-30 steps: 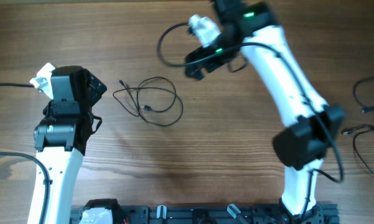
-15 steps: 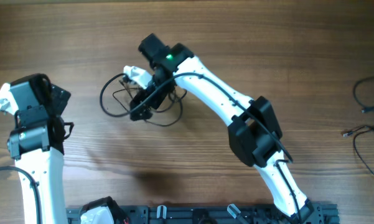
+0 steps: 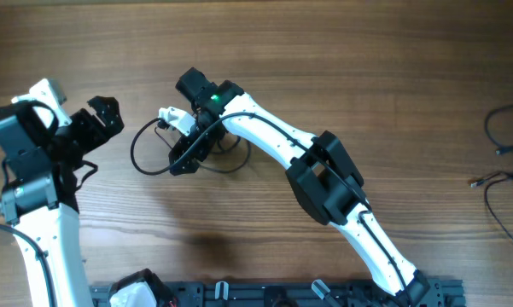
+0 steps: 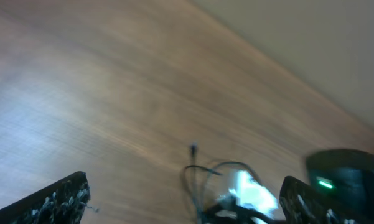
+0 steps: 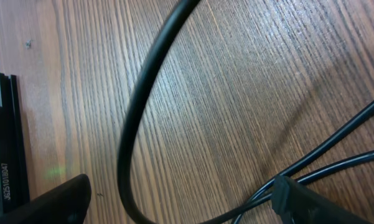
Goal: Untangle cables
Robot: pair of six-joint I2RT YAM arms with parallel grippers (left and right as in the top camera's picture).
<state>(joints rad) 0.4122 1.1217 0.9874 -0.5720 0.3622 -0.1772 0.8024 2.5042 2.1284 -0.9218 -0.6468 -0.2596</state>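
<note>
The cables are a small bundle of thin black loops on the wood table, left of centre, mostly covered by my right gripper. In the right wrist view the right gripper is open, low over the table. Thin cable strands run past its right finger, touching or nearly touching it. My left gripper is open and empty, left of the bundle and pointing toward it. In the blurred left wrist view the left gripper frames the cable loops ahead.
The thick black wire fixed to the right arm loops left of the right gripper and crosses the right wrist view. More thin black cables lie at the table's right edge. A black rail runs along the front edge.
The right arm has swung from the far centre left and down onto the cable bundle. The left arm has shifted left and turned its gripper toward the bundle.
</note>
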